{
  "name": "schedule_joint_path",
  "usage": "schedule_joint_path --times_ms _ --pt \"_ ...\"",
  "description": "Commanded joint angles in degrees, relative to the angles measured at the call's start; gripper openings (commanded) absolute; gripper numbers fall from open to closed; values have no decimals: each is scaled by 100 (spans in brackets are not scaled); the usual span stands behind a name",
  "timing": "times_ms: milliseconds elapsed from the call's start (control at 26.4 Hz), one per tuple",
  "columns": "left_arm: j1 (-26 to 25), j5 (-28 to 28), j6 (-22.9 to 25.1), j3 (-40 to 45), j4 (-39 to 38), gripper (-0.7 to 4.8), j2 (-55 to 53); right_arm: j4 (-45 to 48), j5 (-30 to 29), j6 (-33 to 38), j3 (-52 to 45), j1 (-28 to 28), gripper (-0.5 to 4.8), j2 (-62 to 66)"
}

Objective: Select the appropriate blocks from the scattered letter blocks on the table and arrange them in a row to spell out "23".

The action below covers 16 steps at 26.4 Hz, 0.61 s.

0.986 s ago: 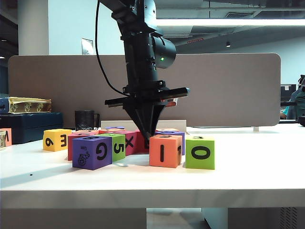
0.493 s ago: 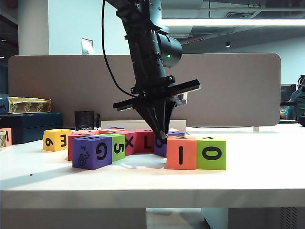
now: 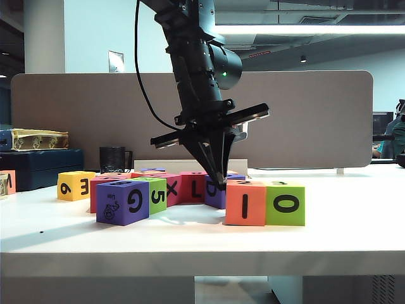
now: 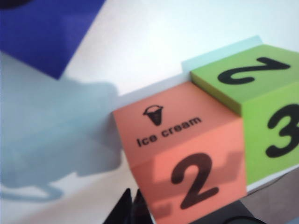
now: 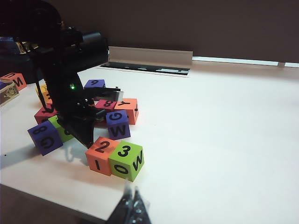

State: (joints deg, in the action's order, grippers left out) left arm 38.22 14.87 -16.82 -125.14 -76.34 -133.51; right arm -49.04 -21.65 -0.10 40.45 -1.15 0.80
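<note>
The orange block shows "I" in the exterior view and "2" on top in the right wrist view. The lime green block stands flush against its right side, showing "O", with "3" on top. Both rest on the white table. My left gripper is shut and points down, its tips at the orange block's far left corner; the left wrist view has the gripper beside the orange "2" face and the green "3". My right gripper is shut, hovering off the table's near edge.
To the left lie the other scattered blocks: purple "G", green "5", red "L", yellow. A purple block sits just behind the pair. A black mug and dark cases stand at the back left.
My left gripper has swung right, pushing the orange block against the green one. Both blocks have slid a little to the right together.
</note>
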Motion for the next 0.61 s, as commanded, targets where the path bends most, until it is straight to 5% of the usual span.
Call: schedule_joint_path --times_ms 38,493,607 --pt "24 105 -90 -17 20 -6 26 63 13 -20 15 0 -1 -59" --pt "-20 -151 162 -22 -273 -5 63 33 4 -17 15 0 -1 -59" --pt "-131 -964 490 -26 -590 -5 129 -203 -63 -17 15 4 -1 -59"
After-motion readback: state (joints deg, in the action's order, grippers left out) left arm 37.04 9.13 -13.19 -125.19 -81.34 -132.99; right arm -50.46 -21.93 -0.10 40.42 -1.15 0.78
